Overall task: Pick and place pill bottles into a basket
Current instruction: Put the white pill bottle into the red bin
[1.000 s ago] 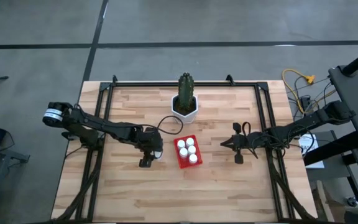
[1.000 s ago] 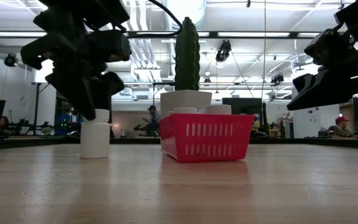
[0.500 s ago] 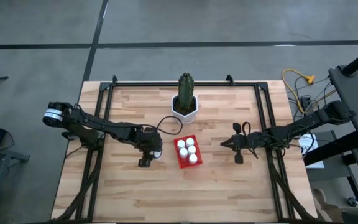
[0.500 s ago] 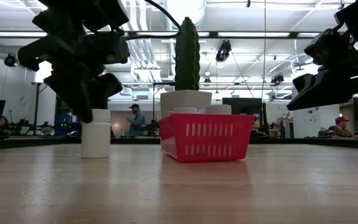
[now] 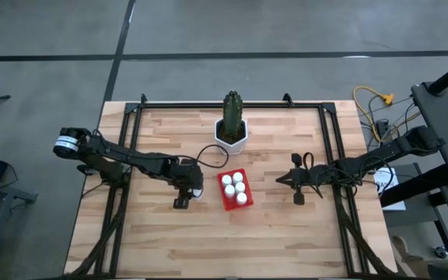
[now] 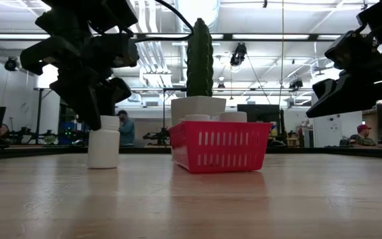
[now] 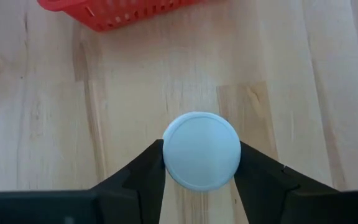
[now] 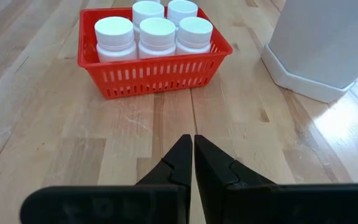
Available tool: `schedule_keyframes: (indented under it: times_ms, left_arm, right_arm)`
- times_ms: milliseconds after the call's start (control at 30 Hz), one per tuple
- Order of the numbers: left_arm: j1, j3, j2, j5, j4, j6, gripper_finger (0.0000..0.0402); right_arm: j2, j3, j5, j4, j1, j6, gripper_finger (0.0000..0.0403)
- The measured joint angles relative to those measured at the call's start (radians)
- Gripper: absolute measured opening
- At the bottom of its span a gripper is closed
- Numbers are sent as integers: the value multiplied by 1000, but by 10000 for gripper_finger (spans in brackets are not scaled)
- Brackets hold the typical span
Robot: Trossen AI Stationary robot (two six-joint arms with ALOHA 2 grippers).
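One white pill bottle [image 7: 202,158] stands upright on its base on the wooden table, left of the red basket [image 5: 233,190]. My left gripper [image 7: 202,163] comes down over it, one finger on each side of the cap. Several more pill bottles [image 8: 156,31] stand upright inside the basket [image 8: 154,68]. My right gripper [image 8: 193,149] hovers shut to the right of the basket, holding nothing. My left gripper pinches the bottle's white cap [image 7: 169,155] between its two fingers, one on each of two opposite sides. The fingers [image 6: 91,106] slant down onto it from above and from the table's left. The bottle's base [image 6: 103,162] is on the table and it is upright.
A white pot [image 5: 230,138] with a tall green cactus [image 6: 199,60] stands just beyond the basket. Black rails [image 5: 329,155] run along the table's sides. Bare wood lies on the near side of the basket.
My left gripper has stayed in place while its fingers drew in against the bottle's cap. The bottle stays standing on the table.
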Motion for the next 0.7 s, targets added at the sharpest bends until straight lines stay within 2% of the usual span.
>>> schedule_keyframes:
  times_ms: [333, 700]
  left_arm:
    - [0, 28, -11, 6, -12, 27, 150]
    - [-7, 207, -13, 9, -139, 60, 150]
  right_arm:
    - [0, 0, 0, 0, 0, 3, 8]
    - [-1, 0, 0, 0, 0, -8, 8]
